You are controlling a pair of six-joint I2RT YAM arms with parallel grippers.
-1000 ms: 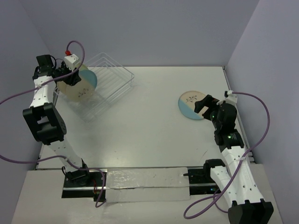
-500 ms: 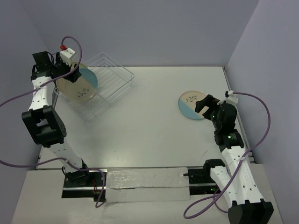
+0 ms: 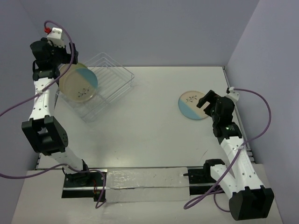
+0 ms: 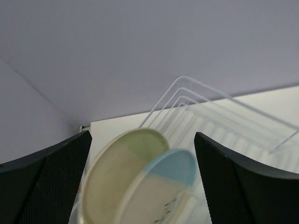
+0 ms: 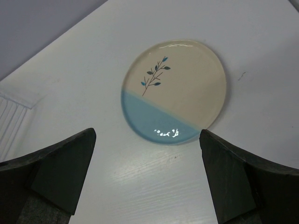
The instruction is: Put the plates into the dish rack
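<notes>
Lifted clear, the left pincer [image 4: 142,140] now gapes wide above two plates [image 3: 78,84] leaning in the rack [image 3: 116,74]. The right pincer [image 5: 147,134], also wide, hovers over the last plate [image 5: 180,88], which lies flat on the surface [image 3: 149,130]. Stiff, glazed and breakable, it probably needs a firm rim grip.

A white desk [image 3: 149,135] sits between plain lavender walls [image 3: 159,32] at the back and both sides. A pale glossy strip [image 3: 145,184] lies along its near edge.
</notes>
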